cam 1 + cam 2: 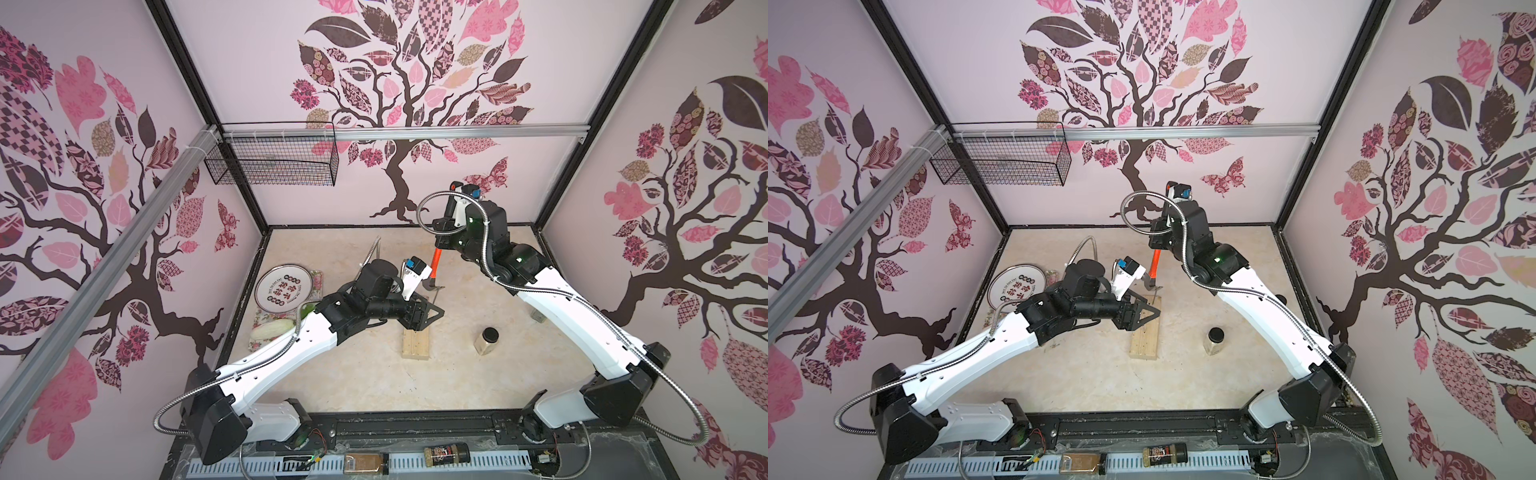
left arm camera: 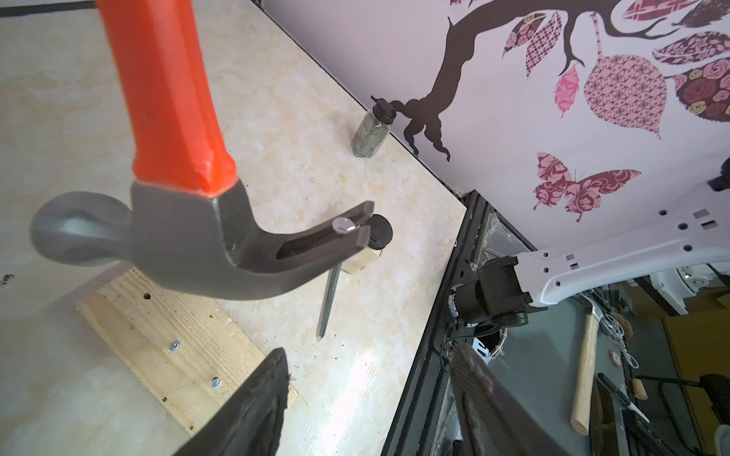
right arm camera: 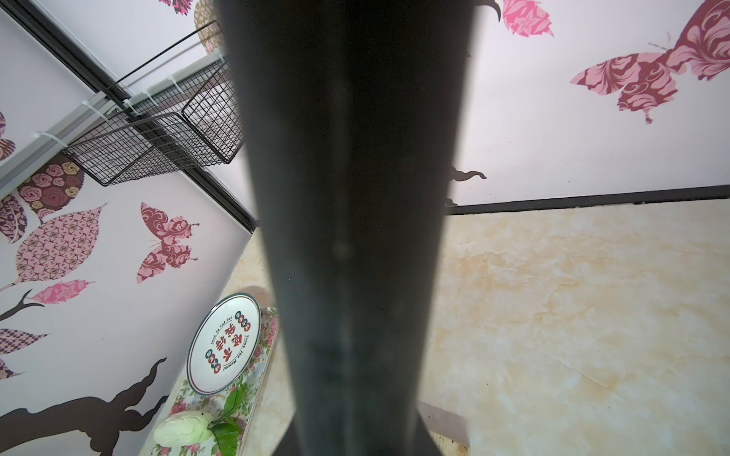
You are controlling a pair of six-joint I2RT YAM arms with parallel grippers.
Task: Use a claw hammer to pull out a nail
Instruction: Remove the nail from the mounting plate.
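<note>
Risk of nail slipping from hammer claw on tilt; right gripper clamped on handle, left gripper spread.

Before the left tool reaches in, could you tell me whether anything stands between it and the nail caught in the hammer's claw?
Nothing visible does. In the left wrist view the left tool stands open, with only bare table showing between it and the nail, which hangs from the claw hammer.

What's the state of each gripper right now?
Left gripper: open, nothing between its fingers.
Right gripper: shut on the claw hammer, gripping its handle.
</note>
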